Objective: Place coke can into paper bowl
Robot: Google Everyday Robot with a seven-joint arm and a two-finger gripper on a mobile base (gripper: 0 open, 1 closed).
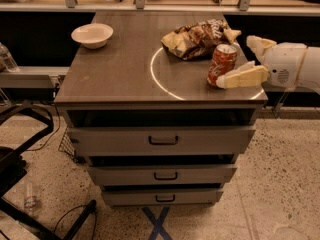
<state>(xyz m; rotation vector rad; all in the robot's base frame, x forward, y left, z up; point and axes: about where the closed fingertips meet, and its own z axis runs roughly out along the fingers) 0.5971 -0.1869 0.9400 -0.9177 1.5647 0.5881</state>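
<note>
The red coke can stands upright at the right of the cabinet top, inside a white circle mark. The cream paper bowl sits empty at the far left corner, well apart from the can. My gripper reaches in from the right edge with its white fingers spread open. The near finger is in front of the can's lower right side, and the far finger is behind and to the right of the can. The can rests on the surface.
A brown and yellow snack bag lies just behind the can. The grey drawer cabinet has three drawers below. A counter ledge runs behind it, a plastic bottle stands at the left, and black chair legs are at the lower left.
</note>
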